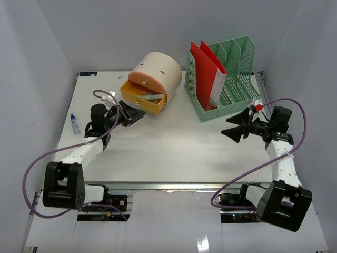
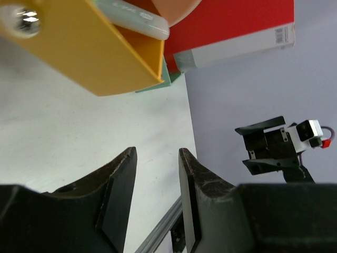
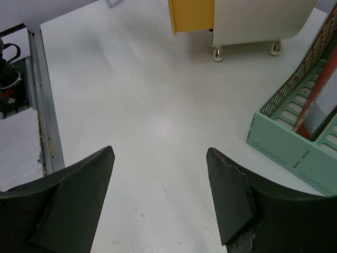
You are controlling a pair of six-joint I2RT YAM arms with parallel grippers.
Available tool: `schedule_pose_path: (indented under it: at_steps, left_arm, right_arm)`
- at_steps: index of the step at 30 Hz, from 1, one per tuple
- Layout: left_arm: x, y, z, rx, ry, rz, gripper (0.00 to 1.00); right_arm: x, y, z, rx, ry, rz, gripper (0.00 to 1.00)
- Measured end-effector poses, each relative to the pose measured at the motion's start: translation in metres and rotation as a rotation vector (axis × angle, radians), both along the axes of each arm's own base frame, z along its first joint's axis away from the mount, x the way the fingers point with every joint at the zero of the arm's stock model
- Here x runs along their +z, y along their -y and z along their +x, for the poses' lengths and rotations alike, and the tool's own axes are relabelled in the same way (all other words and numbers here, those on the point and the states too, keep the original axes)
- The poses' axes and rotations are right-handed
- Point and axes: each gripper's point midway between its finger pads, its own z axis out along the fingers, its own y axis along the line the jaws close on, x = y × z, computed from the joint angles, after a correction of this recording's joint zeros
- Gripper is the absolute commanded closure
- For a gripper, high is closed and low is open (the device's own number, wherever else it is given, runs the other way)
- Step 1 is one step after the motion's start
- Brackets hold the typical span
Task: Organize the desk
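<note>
Counter point(image 1: 174, 153): white, spans the middle of the top view, rail along 6 o'clock.
Left arm: elbow bent, reaching toward 1 o'clock. Left tool point(image 1: 136, 115) narrowly parted, empty, just short of the yellow drawer point(image 1: 143, 100).
Right arm: forearm raised. Right tool point(image 1: 232, 128) points to 9 o'clock, spread wide, empty, near the green file rack point(image 1: 226, 79).

From above, the flat white desk point(image 1: 174, 153) is viewed whole; wrist views are aimed close and low across it; the open yellow plastic drawer point(image 1: 143, 100) is shared by all.
</note>
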Motion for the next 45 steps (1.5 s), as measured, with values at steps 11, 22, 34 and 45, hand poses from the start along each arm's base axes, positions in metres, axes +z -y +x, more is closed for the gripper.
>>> schedule_pose_path:
  at_steps: [11, 22, 34, 45]
  left_arm:
    - [0.074, 0.080, 0.048, -0.221, 0.235, 0.111, 0.55]
    - [0.031, 0.099, 0.093, -0.231, 0.144, 0.175, 0.55]
    - [0.007, 0.096, 0.104, -0.193, 0.100, 0.275, 0.54]
    - [0.003, 0.090, 0.107, -0.168, 0.091, 0.324, 0.52]
  right_arm:
    - [-0.001, 0.001, 0.001, -0.006, -0.003, -0.003, 0.23]
    - [-0.002, 0.001, 0.002, -0.009, -0.010, -0.003, 0.23]
    - [-0.004, 0.001, 0.003, -0.011, -0.016, -0.003, 0.23]
    - [-0.004, 0.001, 0.003, -0.012, -0.016, -0.004, 0.23]
